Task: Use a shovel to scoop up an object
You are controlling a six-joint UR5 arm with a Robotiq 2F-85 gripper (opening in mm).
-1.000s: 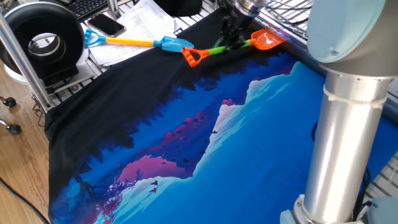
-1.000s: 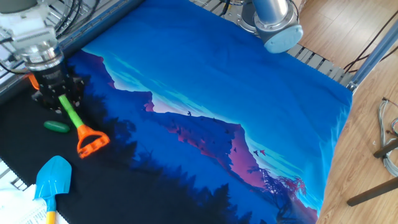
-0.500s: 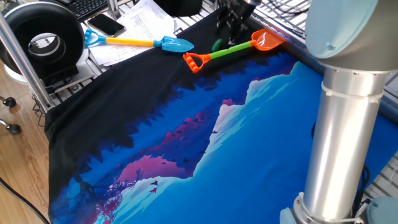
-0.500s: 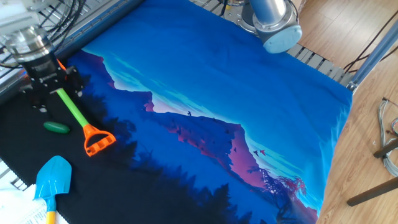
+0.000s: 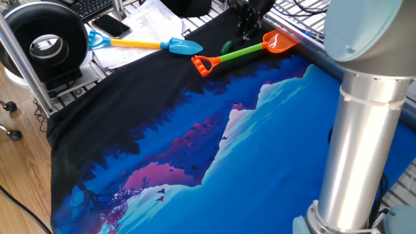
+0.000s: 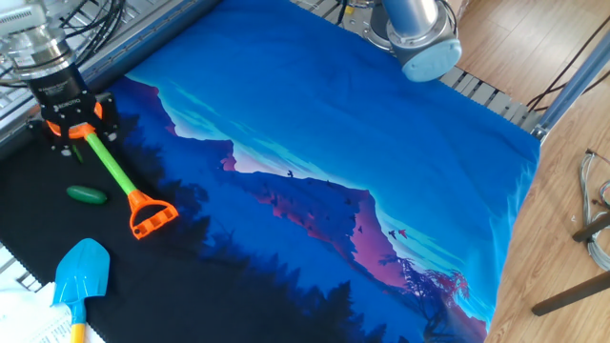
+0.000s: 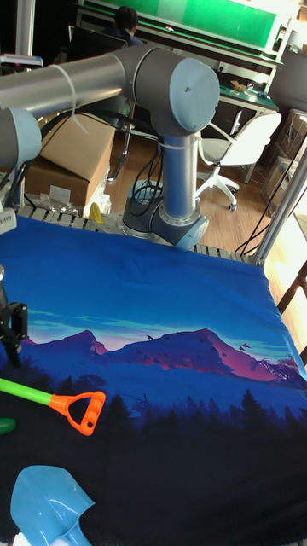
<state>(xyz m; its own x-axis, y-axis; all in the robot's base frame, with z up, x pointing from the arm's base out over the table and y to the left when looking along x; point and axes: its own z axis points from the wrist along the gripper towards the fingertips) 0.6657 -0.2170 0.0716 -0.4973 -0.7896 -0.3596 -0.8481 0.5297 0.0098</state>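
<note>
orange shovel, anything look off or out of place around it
Nothing stands out. The orange shovel lies flat and whole on the cloth, with the green piece beside its shaft, not on the blade. The pincer hangs over the blade end; whether it grips is unclear. The blue shovel lies apart.

In the other fixed view, the shovel [image 6: 112, 174] lies on the cloth [image 6: 324, 143] at the left of the frame, blade end upper left under the gripper [image 6: 73, 133], handle end lower right. The pebble [image 6: 86, 194] lies just left of its shaft, apart from it. A second shovel [image 6: 78, 276] lies in the lower left corner.
</note>
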